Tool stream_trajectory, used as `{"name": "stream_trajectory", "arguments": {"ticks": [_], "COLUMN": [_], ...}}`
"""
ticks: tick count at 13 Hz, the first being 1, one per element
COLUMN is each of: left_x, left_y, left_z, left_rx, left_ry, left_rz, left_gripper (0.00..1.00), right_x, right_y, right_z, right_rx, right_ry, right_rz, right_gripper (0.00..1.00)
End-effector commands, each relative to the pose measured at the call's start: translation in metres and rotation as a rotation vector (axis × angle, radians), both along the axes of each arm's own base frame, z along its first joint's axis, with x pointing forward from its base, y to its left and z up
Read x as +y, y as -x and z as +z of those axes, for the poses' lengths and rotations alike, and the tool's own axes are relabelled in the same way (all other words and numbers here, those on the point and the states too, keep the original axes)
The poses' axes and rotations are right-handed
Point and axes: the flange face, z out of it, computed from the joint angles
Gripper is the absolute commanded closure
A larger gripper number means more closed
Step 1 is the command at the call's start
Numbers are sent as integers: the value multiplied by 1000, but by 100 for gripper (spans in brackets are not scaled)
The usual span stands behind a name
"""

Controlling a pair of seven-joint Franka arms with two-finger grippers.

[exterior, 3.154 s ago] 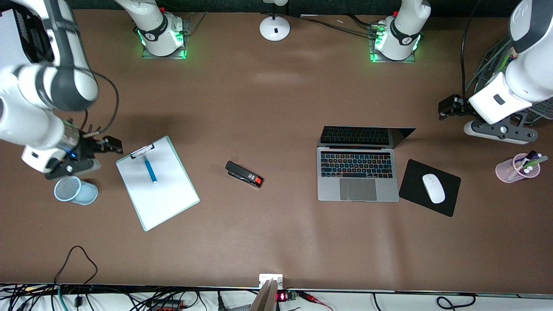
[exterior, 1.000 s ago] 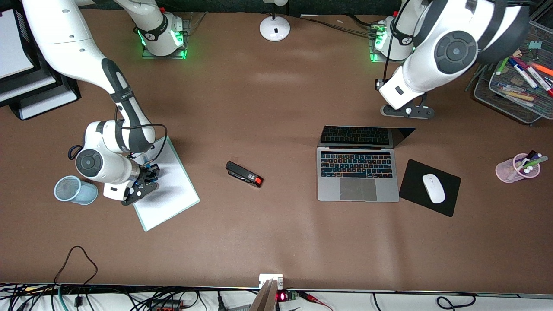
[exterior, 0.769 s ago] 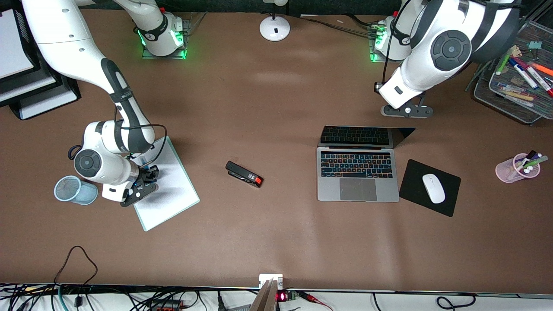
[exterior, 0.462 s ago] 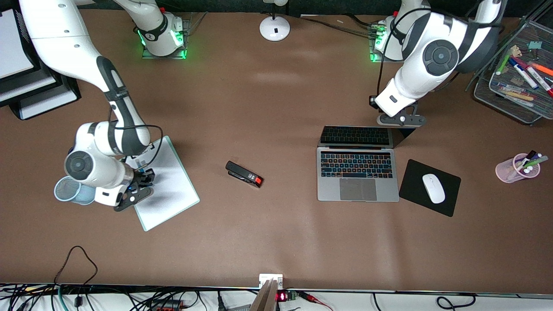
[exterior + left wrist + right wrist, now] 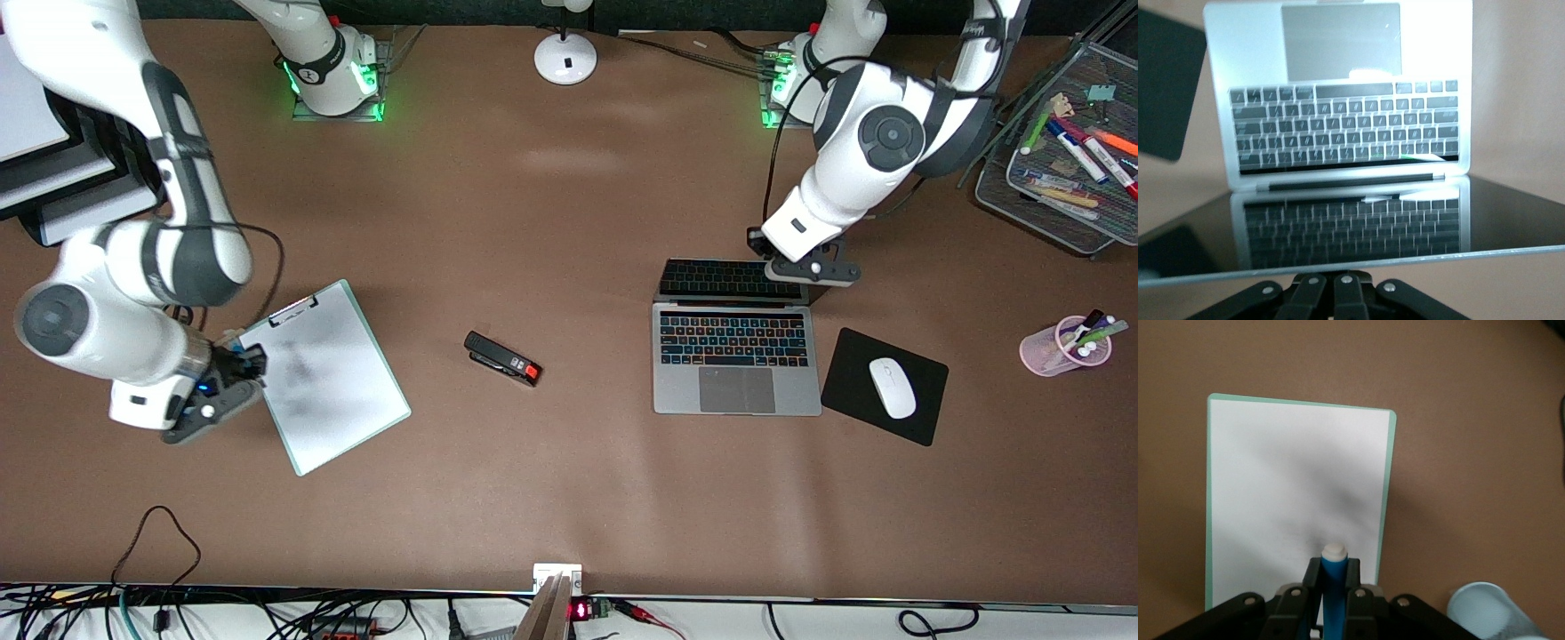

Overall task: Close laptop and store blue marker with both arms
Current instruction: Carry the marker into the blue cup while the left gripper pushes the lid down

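The laptop (image 5: 736, 391) stands open near the left arm's end, its dark screen (image 5: 711, 278) upright; it also fills the left wrist view (image 5: 1338, 47). My left gripper (image 5: 805, 270) is shut and empty, right at the top edge of the laptop's lid, with the lid's edge just in front of its fingers (image 5: 1313, 288). My right gripper (image 5: 238, 369) is shut on the blue marker (image 5: 1335, 583), white end outward, up over the edge of the white clipboard (image 5: 333, 382) toward the right arm's end. A light-blue mesh cup (image 5: 1488, 610) lies beside the clipboard; the right hand hides it in the front view.
A black stapler (image 5: 502, 357) lies mid-table. A white mouse (image 5: 892, 388) sits on a black pad (image 5: 853, 356) beside the laptop. A pink cup of pens (image 5: 1064, 348), a mesh tray of markers (image 5: 1005, 191), a lamp base (image 5: 565, 58) and black paper trays (image 5: 53, 209) stand around the edges.
My right gripper closed on the marker, lifted it off the clipboard and carried it toward the mesh cup. My left gripper came down from the mesh tray to the laptop's lid edge.
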Motion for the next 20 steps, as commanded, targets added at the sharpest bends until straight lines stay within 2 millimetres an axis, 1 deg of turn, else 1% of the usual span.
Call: {"name": "stream_trajectory", "arguments": {"ticks": [1, 3, 4, 5, 7, 8, 10, 12, 13, 15, 16, 17, 18, 19, 20], "left_x": [2, 4, 7, 10, 23, 28, 29, 28, 28, 28, 27, 26, 24, 22, 20], "left_y": [-21, -34, -42, -52, -76, -87, -102, -110, -113, -113, -113, -114, -114, -114, -113], "left_z": [-15, -19, -22, -26, -28, -30, -41, -52, -59, -81, -94, -105, -115, -122, -132], "left_rx": [-76, -136, -142, -144, -162, -172, -174, -188, -197, -186, -186, -194, -202, -215, -217], "left_ry": [46, 62, 67, 73, 87, 95, 109, 121, 127, 134, 139, 145, 150, 156, 160], "left_rz": [-43, -46, -57, -72, -92, -97, -98, -92, -88, -84, -80, -75, -74, -73, -70], "left_gripper": [98, 98, 98, 98, 98, 98, 98, 98, 98, 98, 98, 98, 98, 98, 98], "right_x": [-32, -59, -69, -74, -94, -108, -147, -185, -202, -233, -245, -250, -258, -267, -271], "right_y": [7, 7, 2, 0, 0, 0, 3, 7, 13, 16, 18, 22, 24, 26, 28], "right_z": [37, 42, 59, 68, 82, 85, 80, 56, 39, 9, -5, -17, -25, -38, -43], "right_rx": [-33, -68, -112, -131, -175, -212, -306, -380, -398, -486, -516, -531, -554, -576, -593], "right_ry": [-112, -204, -227, -250, -297, -328, -400, -474, -542, -615, -652, -701, -711, -719, -734], "right_rz": [114, 199, 252, 298, 353, 390, 483, 546, 565, 621, 626, 647, 666, 679, 684], "right_gripper": [100, 100, 100, 100, 100, 100, 100, 100, 100, 100, 100, 100, 100, 100, 100]}}
